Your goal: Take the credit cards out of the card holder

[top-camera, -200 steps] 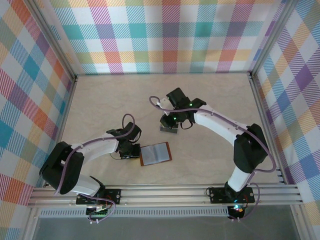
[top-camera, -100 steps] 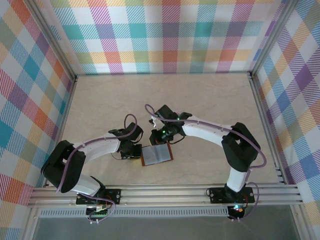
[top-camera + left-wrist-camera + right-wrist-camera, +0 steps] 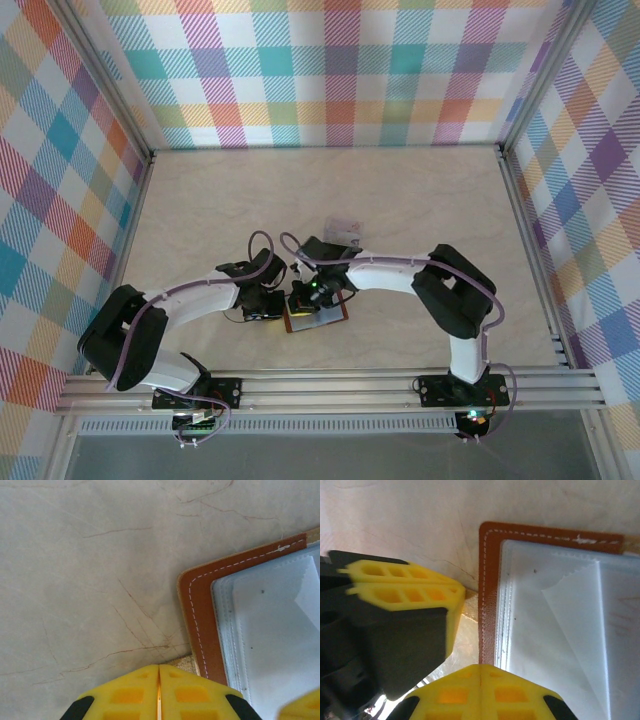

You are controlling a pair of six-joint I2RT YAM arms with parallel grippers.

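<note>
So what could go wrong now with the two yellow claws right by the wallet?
The left gripper and right gripper, both shut, crowd one edge of the card holder, so they might bump. Shut, the right gripper may just slide over the clear pocket instead of pulling anything out.

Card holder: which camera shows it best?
Right wrist: the card holder lies open, brown edge and clear pockets close up. Left wrist shows one corner; the top view shows it small, partly covered.
</note>
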